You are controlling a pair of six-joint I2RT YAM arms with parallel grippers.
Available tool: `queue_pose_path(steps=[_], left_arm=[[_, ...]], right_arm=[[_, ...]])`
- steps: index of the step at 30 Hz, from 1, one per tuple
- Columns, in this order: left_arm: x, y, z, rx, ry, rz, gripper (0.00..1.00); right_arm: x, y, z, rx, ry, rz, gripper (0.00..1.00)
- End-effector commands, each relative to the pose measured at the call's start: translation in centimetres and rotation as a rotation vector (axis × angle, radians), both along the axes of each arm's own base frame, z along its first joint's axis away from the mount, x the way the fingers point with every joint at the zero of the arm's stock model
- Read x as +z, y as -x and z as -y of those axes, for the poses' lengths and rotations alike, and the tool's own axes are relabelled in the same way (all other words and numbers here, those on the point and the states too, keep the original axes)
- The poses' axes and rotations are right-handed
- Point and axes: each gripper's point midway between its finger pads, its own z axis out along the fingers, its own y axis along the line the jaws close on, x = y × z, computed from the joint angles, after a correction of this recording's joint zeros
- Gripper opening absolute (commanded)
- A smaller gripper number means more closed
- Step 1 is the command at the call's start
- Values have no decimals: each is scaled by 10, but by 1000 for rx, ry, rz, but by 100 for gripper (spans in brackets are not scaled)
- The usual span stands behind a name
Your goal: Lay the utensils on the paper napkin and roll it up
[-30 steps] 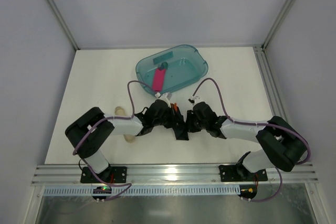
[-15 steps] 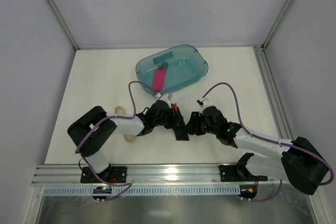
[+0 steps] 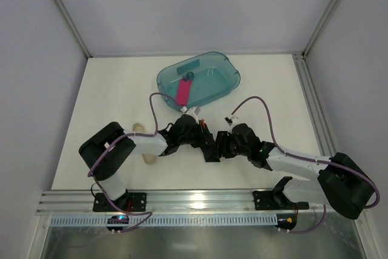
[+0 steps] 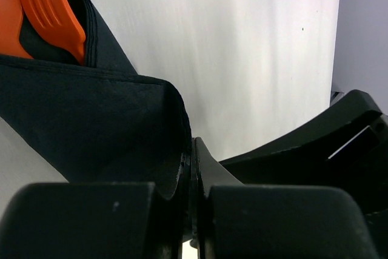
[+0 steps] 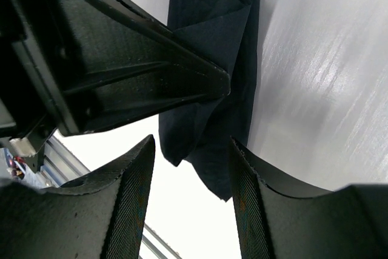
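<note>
Utensils [image 4: 42, 10] already inside folded paper napkin [image 4: 91, 119], peeking at 11 o'clock | left claw [image 4: 193, 162] pinches napkin | right claw [image 5: 191, 144] spread | you must finish rolling

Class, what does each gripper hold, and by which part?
The left gripper pinches the paper napkin at a folded edge. The right gripper holds nothing; its jaws stand open over the napkin's end.
</note>
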Motion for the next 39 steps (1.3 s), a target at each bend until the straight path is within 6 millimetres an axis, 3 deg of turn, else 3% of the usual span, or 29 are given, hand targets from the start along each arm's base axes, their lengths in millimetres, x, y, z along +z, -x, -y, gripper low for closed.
queue_pose_path(steps=[1, 7, 12, 16, 22, 26, 31, 33, 39], left_arm=[[17, -6, 13, -16, 51, 30, 2], [20, -6, 15, -18, 63, 30, 2], [27, -4, 19, -44, 81, 40, 4], [39, -2, 29, -94, 108, 57, 8], [51, -5, 36, -151, 93, 76, 19], [56, -15, 20, -105, 62, 89, 29], [54, -25, -20, 0, -44, 100, 35], [58, -20, -25, 6, -40, 105, 35], [34, 16, -26, -34, -31, 51, 29]], right_arm=[[16, -15, -17, -4, -40, 51, 53], [4, -21, -16, -30, -5, 48, 47], [-15, -13, -13, -45, 0, -3, 28], [-18, -13, -11, -58, -4, -13, 16], [-20, -13, -10, -66, 1, -15, 8], [-21, -12, -9, -70, 2, -15, 7], [-21, -12, -8, -77, -5, -16, 6], [-21, -12, -7, -79, -6, -15, 6], [-20, -12, -7, -105, -25, -22, 6]])
